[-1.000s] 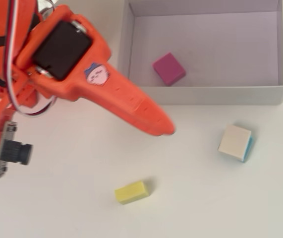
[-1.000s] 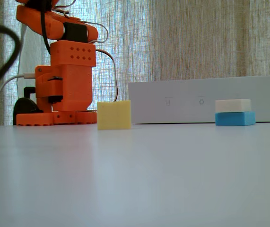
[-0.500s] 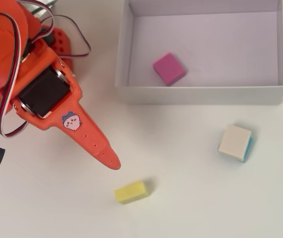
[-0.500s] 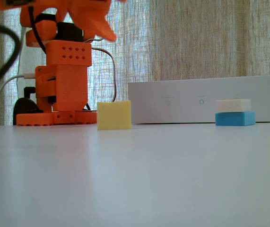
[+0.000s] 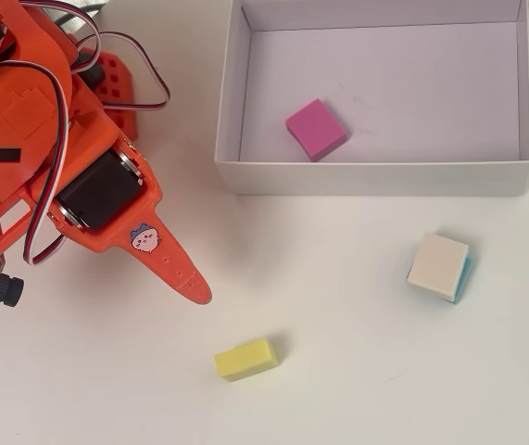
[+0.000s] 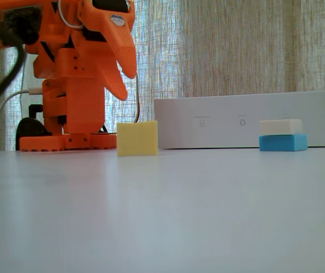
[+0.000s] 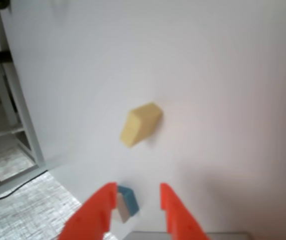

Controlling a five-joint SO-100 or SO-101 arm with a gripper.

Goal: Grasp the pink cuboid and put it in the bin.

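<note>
**Overhead view: pink cuboid lies in bin, gripper empty**

Near to far in the fixed view: bare white table, then the yellow block standing on edge, with the orange arm behind it at left. Further right, the cream block stacked on a blue one sits just before the bin wall.

From overhead, the pink cuboid rests flat on the bin floor, left of centre, near the front wall and touching no wall. The gripper hangs above the table outside the bin, pointing toward the yellow block.

Wrist view: fingers spread, nothing between them (image soft).
</note>
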